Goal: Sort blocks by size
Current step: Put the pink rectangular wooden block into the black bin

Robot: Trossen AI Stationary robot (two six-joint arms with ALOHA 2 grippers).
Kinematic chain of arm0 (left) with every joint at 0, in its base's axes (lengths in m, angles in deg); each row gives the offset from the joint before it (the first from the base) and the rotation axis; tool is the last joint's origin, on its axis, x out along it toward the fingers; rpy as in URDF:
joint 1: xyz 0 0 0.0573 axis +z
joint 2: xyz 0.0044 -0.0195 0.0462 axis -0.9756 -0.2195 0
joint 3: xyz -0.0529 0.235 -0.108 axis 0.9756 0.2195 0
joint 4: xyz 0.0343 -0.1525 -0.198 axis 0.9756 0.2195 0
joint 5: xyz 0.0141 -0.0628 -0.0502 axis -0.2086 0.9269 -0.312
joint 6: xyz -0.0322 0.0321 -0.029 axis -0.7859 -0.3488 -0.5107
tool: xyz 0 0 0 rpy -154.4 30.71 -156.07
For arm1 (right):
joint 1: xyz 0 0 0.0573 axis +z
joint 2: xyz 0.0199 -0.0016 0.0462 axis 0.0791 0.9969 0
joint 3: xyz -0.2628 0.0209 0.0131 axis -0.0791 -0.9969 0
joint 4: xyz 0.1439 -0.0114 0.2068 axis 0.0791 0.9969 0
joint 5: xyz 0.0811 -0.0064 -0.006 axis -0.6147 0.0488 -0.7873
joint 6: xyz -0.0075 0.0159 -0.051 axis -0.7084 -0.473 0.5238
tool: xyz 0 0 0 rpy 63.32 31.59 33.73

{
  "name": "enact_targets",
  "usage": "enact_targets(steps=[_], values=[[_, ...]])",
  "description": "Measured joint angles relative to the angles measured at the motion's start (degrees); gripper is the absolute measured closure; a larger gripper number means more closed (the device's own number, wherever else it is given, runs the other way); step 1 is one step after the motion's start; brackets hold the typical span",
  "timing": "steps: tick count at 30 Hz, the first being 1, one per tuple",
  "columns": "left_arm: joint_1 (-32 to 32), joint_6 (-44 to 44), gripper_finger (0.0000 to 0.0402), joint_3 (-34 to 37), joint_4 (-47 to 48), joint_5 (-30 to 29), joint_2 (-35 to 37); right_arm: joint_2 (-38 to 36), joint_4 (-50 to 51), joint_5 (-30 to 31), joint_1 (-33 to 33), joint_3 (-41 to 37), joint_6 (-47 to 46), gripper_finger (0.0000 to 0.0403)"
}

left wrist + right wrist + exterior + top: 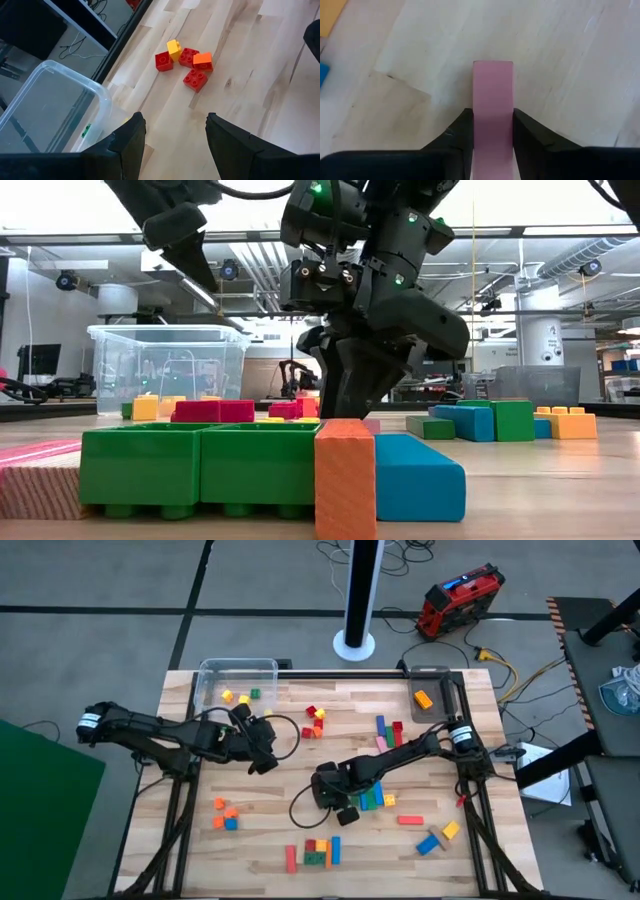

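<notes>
Grey floor surrounds the wooden tabletop (300, 740), with a white pole base (354, 642) and a red case (459, 600) beyond its far edge. At the far left corner stands a clear tub (237, 681) holding two yellow blocks and a green one; a smaller tray (432, 695) at the far right holds an orange one. Both dark arms reach in over the middle. The left tool (175, 135) hangs near the tub, its fingers apart and holding nothing, looking toward a cluster of red blocks (190, 67) with one yellow and one orange among them. The right tool (492, 127) is low over the tabletop's centre, clamped on a pink bar (492, 107) that juts out between its fingers just above the wood. The other blocks lie scattered in groups: blue, red and pink bars (388, 730) right of centre, an orange-and-blue group (226, 815) at near left, green, red and blue pieces (318, 852) at the near edge, and blue, yellow and red ones (435, 835) at near right.
</notes>
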Motion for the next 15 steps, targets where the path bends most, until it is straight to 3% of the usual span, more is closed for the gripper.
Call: enact_targets(steps=[6,11,15], values=[[0.0,0.0,0.0217,2.8,0.1,0.0,0.0,-3.5,1.3,-0.8,-2.7,-0.1,1.0,0.0309],[0.0,0.8,0.0217,3.6,0.0,-0.1,0.0,-10.3,6.8,0.0,-8.7,-0.1,-0.8,0.0309],[0.0,2.5,0.0217,3.6,0.0,-1.7,0.1,-16.0,11.6,8.5,-17.1,-1.5,-3.6,0.0309]])
